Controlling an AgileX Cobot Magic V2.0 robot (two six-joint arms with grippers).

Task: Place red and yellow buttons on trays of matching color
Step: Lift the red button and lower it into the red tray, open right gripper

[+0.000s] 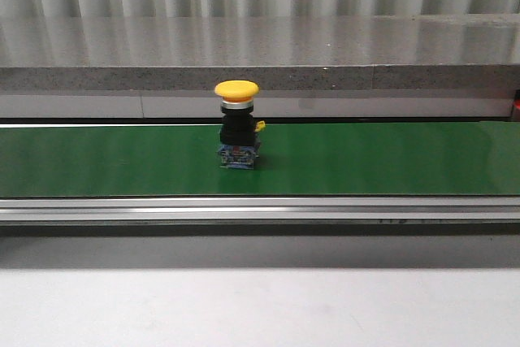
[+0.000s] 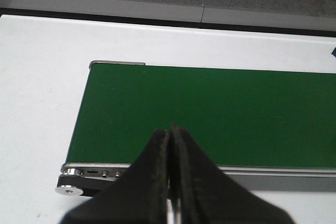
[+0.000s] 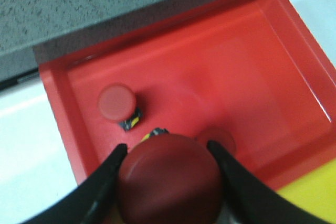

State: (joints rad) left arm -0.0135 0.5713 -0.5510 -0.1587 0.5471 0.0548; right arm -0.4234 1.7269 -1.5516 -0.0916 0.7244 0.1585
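Right gripper [image 3: 168, 182] clamps red button [image 3: 169, 182] over red tray [image 3: 63, 108] | left gripper [image 2: 170, 177] shut, empty | top-heavy, rigid: you grip its cap.

A yellow button [image 1: 237, 123] stands upright on the green belt [image 1: 390, 160].

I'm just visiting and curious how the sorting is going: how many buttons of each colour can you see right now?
Red buttons: 3, one held in the right gripper over the red tray, two in that tray at and
Yellow buttons: 1, upright on the green belt
Total: 4
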